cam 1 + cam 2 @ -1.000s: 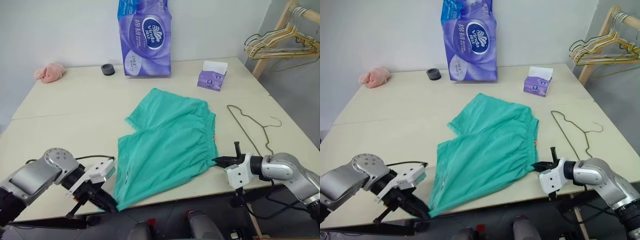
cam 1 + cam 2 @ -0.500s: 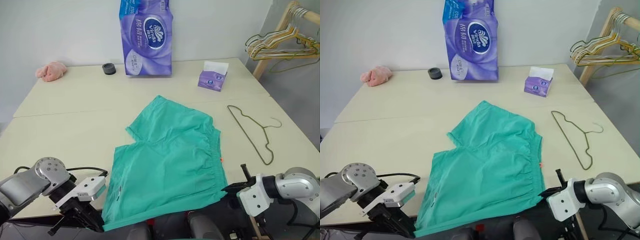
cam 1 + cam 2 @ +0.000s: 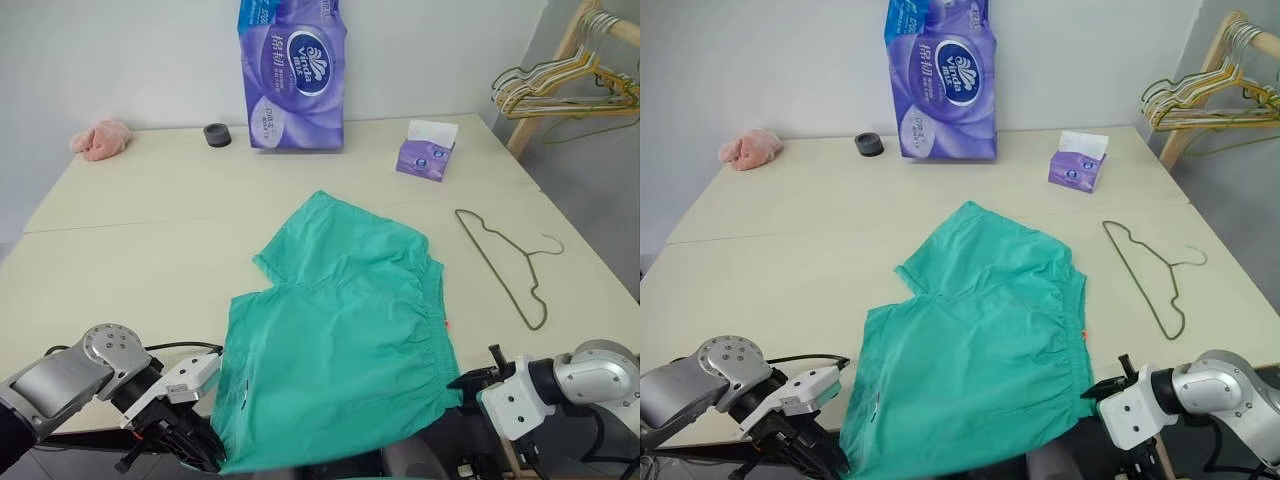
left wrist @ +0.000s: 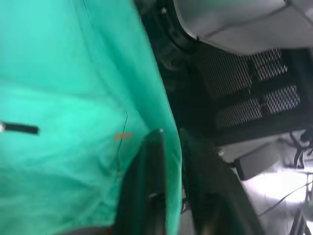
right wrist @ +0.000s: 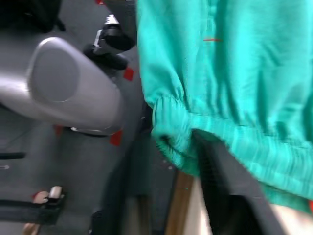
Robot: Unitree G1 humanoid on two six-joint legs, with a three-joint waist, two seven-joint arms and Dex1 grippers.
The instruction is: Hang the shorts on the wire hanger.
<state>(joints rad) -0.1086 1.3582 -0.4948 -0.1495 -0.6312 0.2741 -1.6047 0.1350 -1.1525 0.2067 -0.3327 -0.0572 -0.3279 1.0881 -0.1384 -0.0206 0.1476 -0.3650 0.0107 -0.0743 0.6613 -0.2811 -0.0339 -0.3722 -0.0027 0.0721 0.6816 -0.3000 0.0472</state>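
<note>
Note the teal-green cloth shorts (image 3: pixel 340 340) spread flat on the pale beige table (image 3: pixel 140 230), with the gathered waistband toward the right and the near edge hanging a little over the front rim. Note also the thin olive-green wire hanger (image 3: pixel 500 262) lying flat to the right of them, near but not touching.

See the left gripper (image 3: pixel 200 450) at the near-left hem: black fingers (image 4: pixel 146 196) slightly parted, with the hem running between them and not squeezed. See the right gripper (image 3: pixel 465 382) at the near waistband corner: fingers (image 5: pixel 220 186) spread, with the puckered elastic sitting loosely in the gap.

Probably the moment of letting go after laying the cloth out. To do it well:
- Widen both pairs of fingers fully before any retreat.
- Pull each gripper away along the line of its fingers, not sideways, so as not to drag the hem or wrinkle the cloth.
- Mind the overhang; a small tug could slide the shorts off the table.
- Then reach for the hanger with the right gripper, since it lies on that side.
</note>
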